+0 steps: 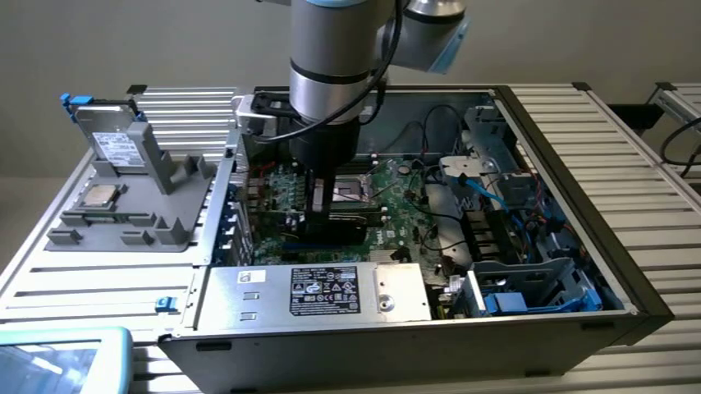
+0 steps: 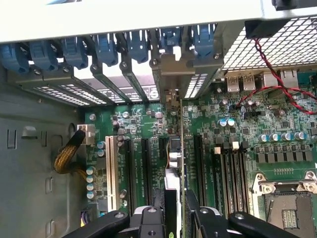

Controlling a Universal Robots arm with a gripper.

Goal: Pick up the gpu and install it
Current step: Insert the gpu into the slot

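The gpu [image 2: 174, 148] is seen edge-on in the wrist view as a thin upright card. Its silver end bracket [image 2: 171, 96] reaches up to the case's rear slot openings. My gripper [image 2: 173, 214] is shut on the card, with one black finger [image 2: 148, 218] on each side. The card stands over the green motherboard [image 2: 138, 119], in line with the black expansion slots [image 2: 146, 158]. I cannot tell whether its edge sits in a slot. In the exterior view my gripper [image 1: 327, 215] reaches straight down into the open computer case [image 1: 613, 271], holding the dark gpu [image 1: 328, 223] low over the board.
A row of blue slot latches [image 2: 106, 47] lines the case's rear wall. A white slot [image 2: 110, 173], memory slots [image 2: 228, 173] and the processor socket [image 2: 290, 208] flank the card. The power supply [image 1: 328, 291] and drive cage [image 1: 537, 287] sit near the front. A grey fixture [image 1: 131, 205] holds parts at the exterior view's left.
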